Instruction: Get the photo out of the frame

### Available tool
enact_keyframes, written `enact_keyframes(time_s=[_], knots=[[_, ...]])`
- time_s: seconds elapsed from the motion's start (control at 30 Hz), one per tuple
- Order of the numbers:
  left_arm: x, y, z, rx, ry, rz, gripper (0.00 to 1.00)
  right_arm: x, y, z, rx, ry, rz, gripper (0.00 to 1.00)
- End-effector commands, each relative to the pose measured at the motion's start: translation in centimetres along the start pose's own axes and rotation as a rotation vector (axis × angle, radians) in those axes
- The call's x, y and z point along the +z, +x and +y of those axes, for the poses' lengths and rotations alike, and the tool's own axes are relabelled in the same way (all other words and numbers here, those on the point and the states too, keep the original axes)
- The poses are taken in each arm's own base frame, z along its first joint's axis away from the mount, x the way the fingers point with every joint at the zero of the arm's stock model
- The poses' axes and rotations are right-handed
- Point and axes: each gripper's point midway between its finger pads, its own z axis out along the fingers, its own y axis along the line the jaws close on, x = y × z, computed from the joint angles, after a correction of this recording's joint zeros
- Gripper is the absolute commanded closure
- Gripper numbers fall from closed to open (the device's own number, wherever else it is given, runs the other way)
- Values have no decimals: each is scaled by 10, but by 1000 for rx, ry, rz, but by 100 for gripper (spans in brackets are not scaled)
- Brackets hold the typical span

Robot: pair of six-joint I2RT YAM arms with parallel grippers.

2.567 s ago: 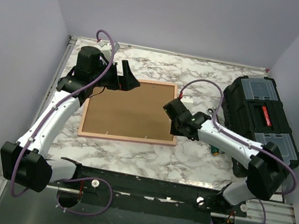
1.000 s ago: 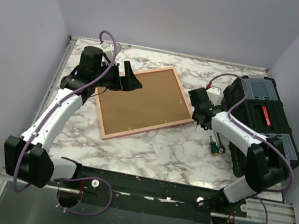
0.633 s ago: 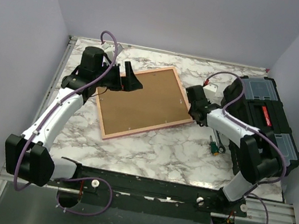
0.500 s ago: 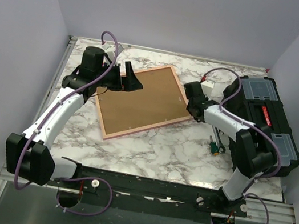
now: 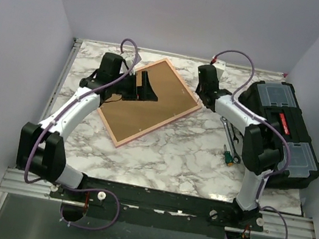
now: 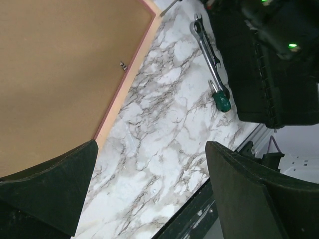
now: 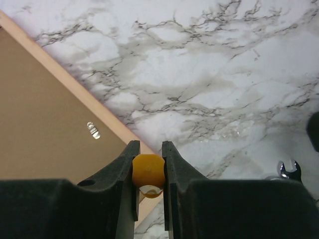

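The pink frame [image 5: 120, 138] lies face down on the marble table, turned like a diamond, its brown backing board [image 5: 150, 102] facing up. The photo is hidden under the board. My left gripper [image 5: 146, 88] is open and hovers over the frame's left part; in the left wrist view its fingers [image 6: 55, 189] straddle the frame's edge [image 6: 124, 94] and bare marble. My right gripper [image 5: 201, 99] is at the frame's right corner. In the right wrist view it [image 7: 148, 169] is shut on a small round orange object [image 7: 148, 168], just over the frame's pink edge [image 7: 79, 94]. A metal clip [image 7: 92, 130] shows on the board.
A black toolbox [image 5: 282, 126] stands at the right, also in the left wrist view [image 6: 269, 64]. A wrench and a screwdriver with a green handle [image 5: 229, 147] lie between the frame and the toolbox, seen too in the left wrist view [image 6: 212, 69]. Walls enclose the table at the back and sides.
The frame has turned further counter-clockwise, its right corner swinging toward the back. My right gripper moved back with that corner. My left gripper moved right over the board.
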Motion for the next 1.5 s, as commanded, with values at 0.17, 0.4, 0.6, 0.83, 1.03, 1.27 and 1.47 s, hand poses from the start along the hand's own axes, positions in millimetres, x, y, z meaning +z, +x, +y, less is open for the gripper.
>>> enact_keyframes(time_s=[0.17,0.4,0.6,0.83,1.03,1.27,1.47], knots=[[57,61,32,-95,-45,254,10,-62,10,8,59,-184,72,99],[79,100,36,-101,-77,342,8,-103,10,-13,73,-212,62,99],[69,74,32,-33,-101,219,8,-113,31,13,121,-340,134,99],[5,6,8,147,-146,-129,6,-134,57,101,138,-505,183,99],[-83,-46,10,205,-289,-515,5,-155,88,172,118,-646,228,100],[-143,-59,18,202,-441,-748,4,-170,117,233,84,-749,271,99],[-144,-61,18,200,-443,-750,4,-173,132,261,62,-783,300,99]])
